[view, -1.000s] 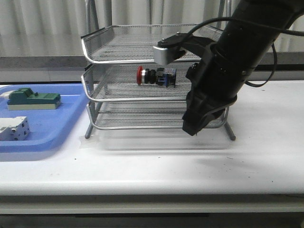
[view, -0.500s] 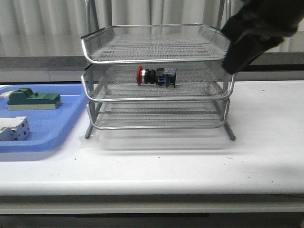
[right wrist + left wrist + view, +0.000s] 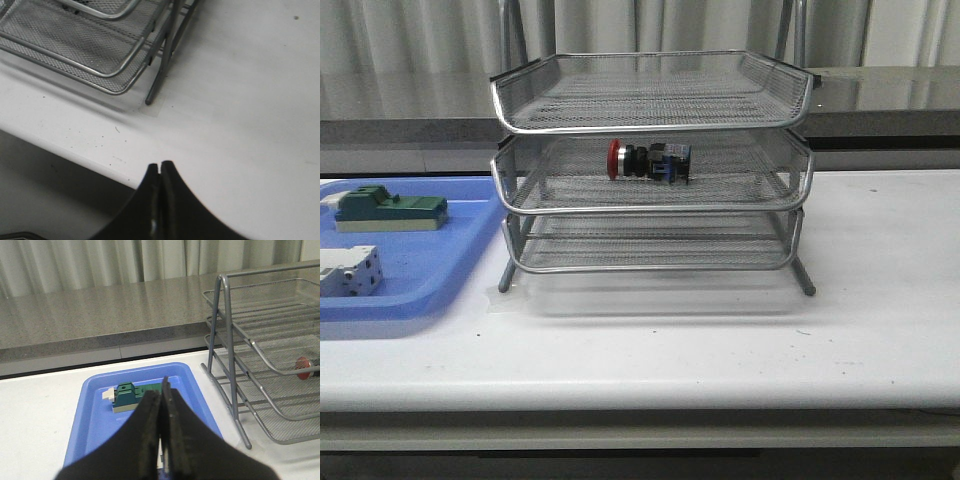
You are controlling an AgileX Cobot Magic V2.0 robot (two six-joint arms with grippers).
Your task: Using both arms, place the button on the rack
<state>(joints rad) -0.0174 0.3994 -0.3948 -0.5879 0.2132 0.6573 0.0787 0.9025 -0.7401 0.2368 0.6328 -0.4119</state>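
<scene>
One red-headed, black-bodied push-button switch [image 3: 648, 161] lies on its side in the middle tier of one three-tier silver wire-mesh rack [image 3: 650, 212]. Left, one blue plastic tray [image 3: 420, 262] holds two blocks. Left gripper [image 3: 163, 396] and right gripper [image 3: 159, 169] are both pressed together, empty.

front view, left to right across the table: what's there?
White-grey terminal block → green block, both in the blue tray → rack, with the button on its middle tier → bare table.
</scene>
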